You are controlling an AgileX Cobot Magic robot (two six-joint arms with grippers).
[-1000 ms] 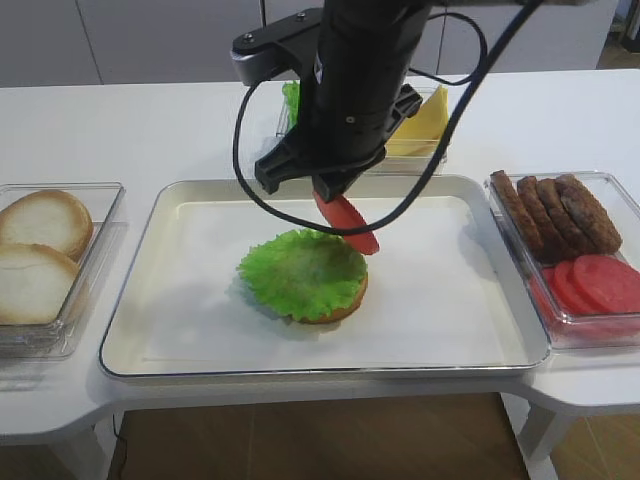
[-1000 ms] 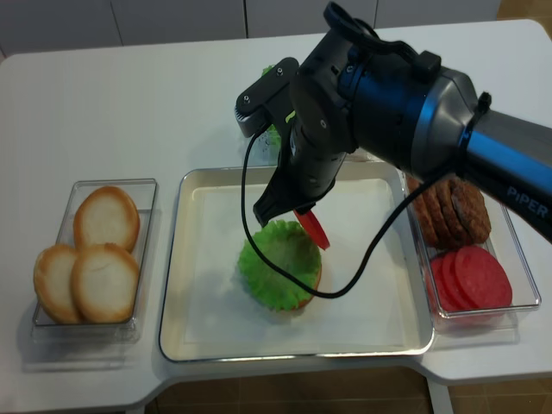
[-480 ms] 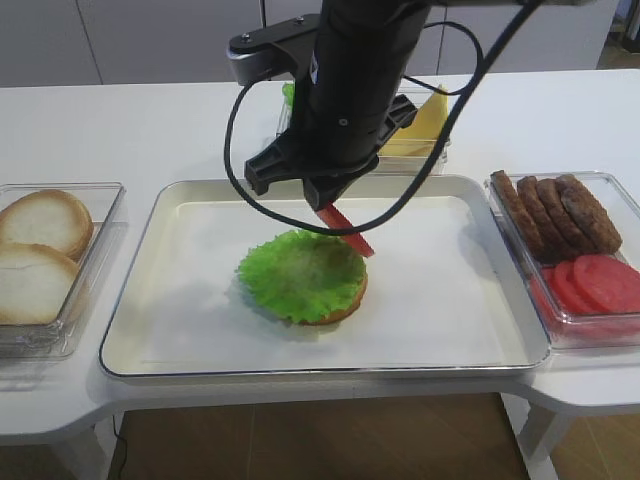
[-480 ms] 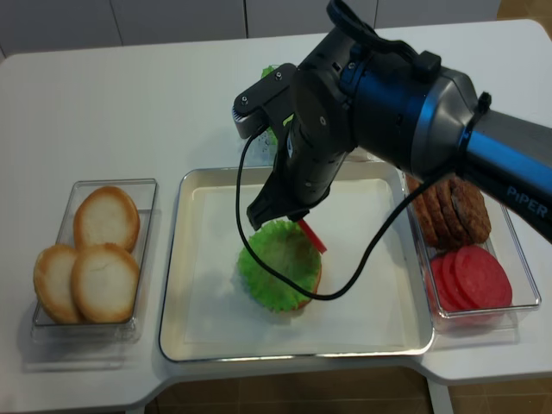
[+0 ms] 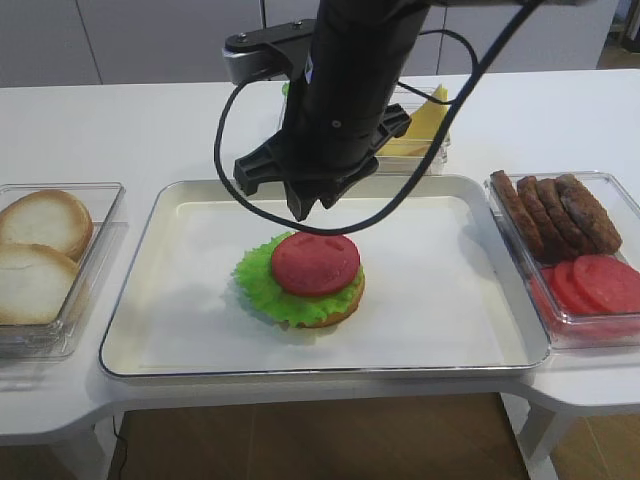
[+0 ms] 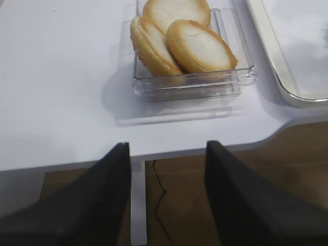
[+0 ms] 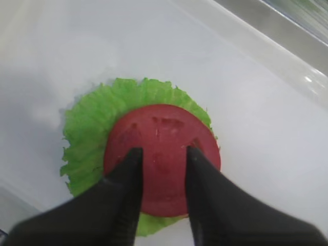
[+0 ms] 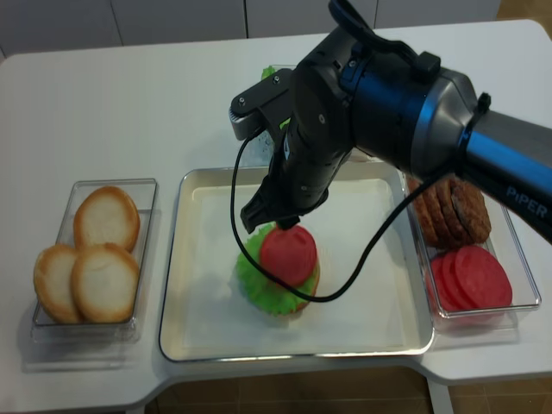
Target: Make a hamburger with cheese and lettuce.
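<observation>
The hamburger [image 5: 300, 300] sits mid-tray: a tan bun base, frilly green lettuce [image 5: 254, 287] and a flat red disc [image 5: 315, 263] on top. It also shows in the realsense view [image 8: 285, 259]. My right gripper [image 7: 164, 151] hovers just above the red disc [image 7: 161, 133], open and empty, with the lettuce [image 7: 84, 130] around the disc. The right arm [image 5: 335, 100] stands over the tray's back. Pale-yellow cheese slices [image 5: 425, 120] lie in a back container, partly hidden by the arm. My left gripper [image 6: 166, 146] is open and empty over the table's front edge.
A clear box of pale bun halves [image 5: 40, 255] stands left of the tray, also in the left wrist view [image 6: 179, 46]. Dark patties [image 5: 560, 210] and red slices [image 5: 595, 285] fill the right box. Spare lettuce [image 8: 269, 72] sits behind the arm. The metal tray's rim [image 5: 330, 372] runs along the front.
The red disc hung tilted from my right gripper beside the lettuce. It now lies flat on the lettuce, and the gripper has shifted left and let it go.
</observation>
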